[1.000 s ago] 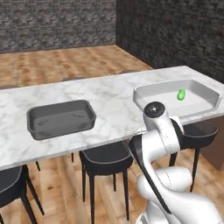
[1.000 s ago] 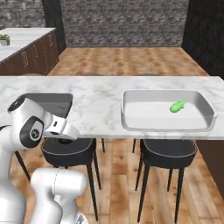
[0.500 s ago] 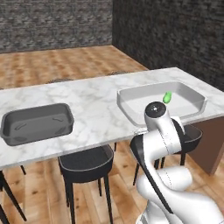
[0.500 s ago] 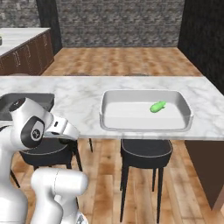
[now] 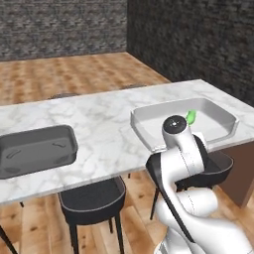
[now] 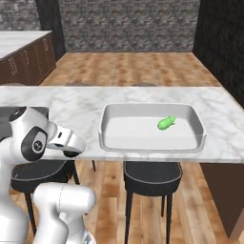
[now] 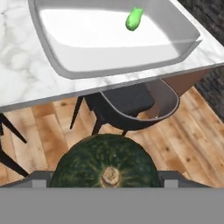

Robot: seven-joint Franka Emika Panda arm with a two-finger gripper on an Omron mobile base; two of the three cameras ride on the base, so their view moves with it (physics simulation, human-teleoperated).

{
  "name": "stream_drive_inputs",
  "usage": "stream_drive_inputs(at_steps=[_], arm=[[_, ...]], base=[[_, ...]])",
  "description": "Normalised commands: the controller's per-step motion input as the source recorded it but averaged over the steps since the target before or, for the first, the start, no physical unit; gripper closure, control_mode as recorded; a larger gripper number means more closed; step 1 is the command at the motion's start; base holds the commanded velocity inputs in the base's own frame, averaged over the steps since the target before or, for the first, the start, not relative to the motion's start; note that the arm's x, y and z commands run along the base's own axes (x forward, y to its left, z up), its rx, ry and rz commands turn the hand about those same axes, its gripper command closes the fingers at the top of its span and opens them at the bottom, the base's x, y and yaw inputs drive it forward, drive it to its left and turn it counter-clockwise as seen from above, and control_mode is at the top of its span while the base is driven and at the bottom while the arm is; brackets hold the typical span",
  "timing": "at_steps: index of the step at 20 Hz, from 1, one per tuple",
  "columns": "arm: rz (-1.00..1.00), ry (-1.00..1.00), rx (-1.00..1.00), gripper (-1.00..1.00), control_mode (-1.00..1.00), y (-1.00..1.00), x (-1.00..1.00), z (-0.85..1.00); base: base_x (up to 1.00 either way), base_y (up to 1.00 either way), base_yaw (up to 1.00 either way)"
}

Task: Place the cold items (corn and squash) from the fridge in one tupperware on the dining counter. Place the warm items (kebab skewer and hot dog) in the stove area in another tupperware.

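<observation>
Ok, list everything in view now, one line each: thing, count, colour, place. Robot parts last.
dining counter: one, white-grey marbled, running across both base views.
light tub: one, pale grey, on the counter toward its right end.
corn: one, small and green, lying inside the light tub.
dark tub: one, dark grey, on the counter to the left of the light tub.
stools: at least two, black, tucked under the counter's near edge.
squash: one, dark green with a tan stem, between the fingers in the hand view.
gripper: one, closed on the squash, held in front of the counter edge near the light tub.
</observation>
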Motion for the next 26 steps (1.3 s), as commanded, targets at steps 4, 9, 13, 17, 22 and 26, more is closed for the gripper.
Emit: stream_drive_inputs(at_steps=[4, 9, 13, 17, 22, 26], arm=[[0.0, 0.0, 0.0, 1.0, 1.0, 0.0, 0.0, 0.0], [0.0, 0.0, 0.0, 1.0, 1.0, 0.0, 0.0, 0.0], [0.0, 0.0, 0.03, 1.0, -1.0, -0.07, 0.04, 0.0], [0.0, 0.0, 0.09, 1.0, -1.0, -0.07, 0.32, 0.0], [0.0, 0.0, 0.14, 1.0, -1.0, -0.05, 0.78, 0.02], [0.0, 0.0, 0.18, 1.0, -1.0, -0.05, 0.98, 0.19]], base=[[0.58, -0.62, 0.0], [0.38, -0.43, 0.0], [0.18, -0.26, 0.0], [0.0, 0.0, 0.0], [0.0, 0.0, 0.0], [0.0, 0.0, 0.0]])
